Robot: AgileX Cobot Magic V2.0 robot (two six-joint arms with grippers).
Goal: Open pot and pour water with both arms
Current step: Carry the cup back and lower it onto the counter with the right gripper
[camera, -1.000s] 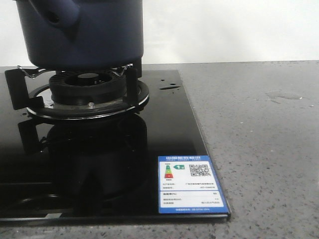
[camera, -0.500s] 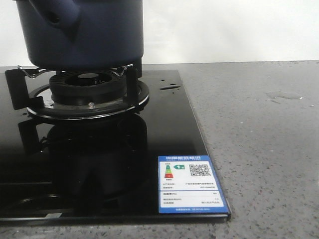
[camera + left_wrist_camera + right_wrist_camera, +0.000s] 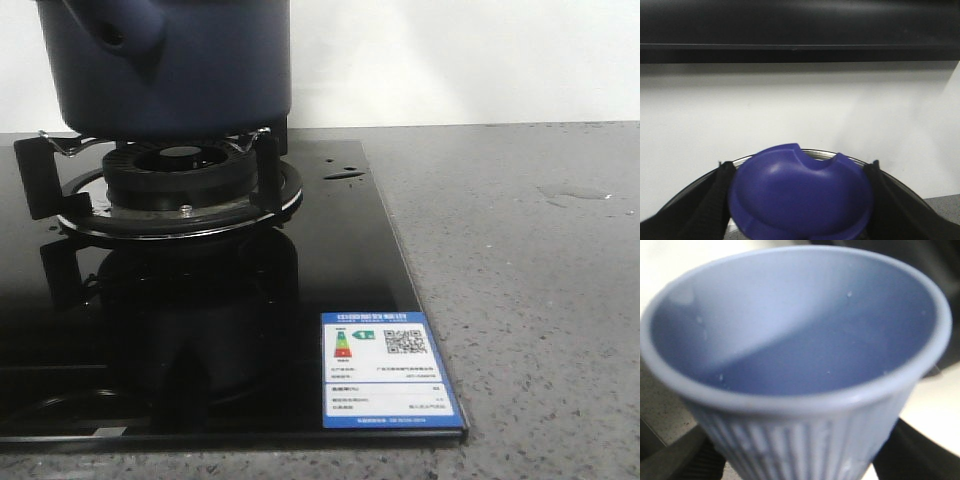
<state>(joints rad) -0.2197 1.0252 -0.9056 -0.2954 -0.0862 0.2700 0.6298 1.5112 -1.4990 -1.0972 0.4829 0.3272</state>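
The dark navy pot [image 3: 190,65] stands on the burner grate [image 3: 170,190] at the far left of the front view, its hollow stub [image 3: 110,35] facing me and its top cut off by the frame. My left gripper [image 3: 799,202] is shut on a blue knob [image 3: 800,192] with a metal lid rim [image 3: 815,151] behind it. My right gripper [image 3: 797,460] is shut on a ribbed pale blue cup [image 3: 795,335] that holds only tiny drops. Water shows as a smear [image 3: 575,192] on the counter and as drops [image 3: 343,175] on the glass. Neither gripper appears in the front view.
The burner sits on a black glass hob [image 3: 340,260] with a blue energy label [image 3: 388,370] at its front right corner. Speckled grey counter [image 3: 530,320] lies to the right. A white wall [image 3: 790,105] and a dark overhang [image 3: 800,25] show behind the lid.
In the front view the pot, the hob and the label have all shifted a few pixels to the right. Nothing else differs.
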